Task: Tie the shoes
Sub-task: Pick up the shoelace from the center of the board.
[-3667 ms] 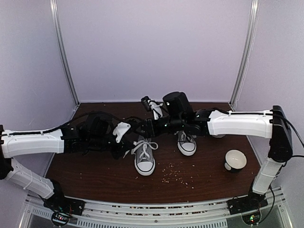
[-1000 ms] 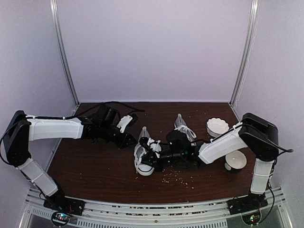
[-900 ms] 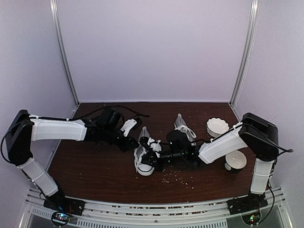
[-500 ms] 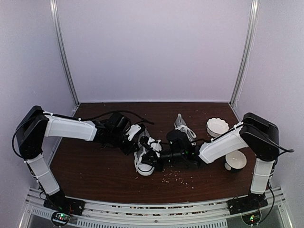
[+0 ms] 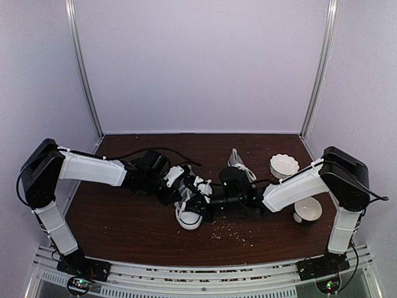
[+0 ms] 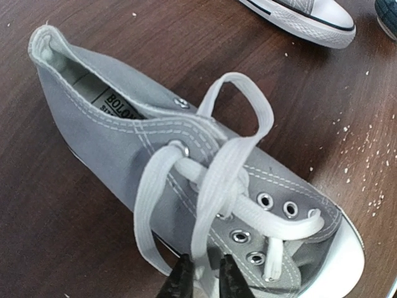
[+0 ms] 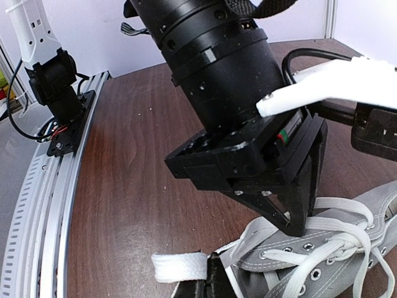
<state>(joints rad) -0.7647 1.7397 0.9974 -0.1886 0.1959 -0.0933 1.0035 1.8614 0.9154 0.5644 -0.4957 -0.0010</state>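
Note:
One grey shoe lies mid-table, seen close in the left wrist view with its white laces crossed in a knot and one loop standing up. My left gripper sits over the eyelets, its fingers nearly closed on a lace strand. My right gripper is shut on a flat white lace loop beside the same shoe. The other shoe lies behind, apart from both grippers.
Two white bowls stand at the right: one further back, one nearer. Pale crumbs are scattered in front of the shoes. The left arm's wrist fills the right wrist view. The frame rail runs along the table's near edge.
My left arm has dropped lower over the shoe's laces. My right gripper has come down at the shoe and shut on the lace.

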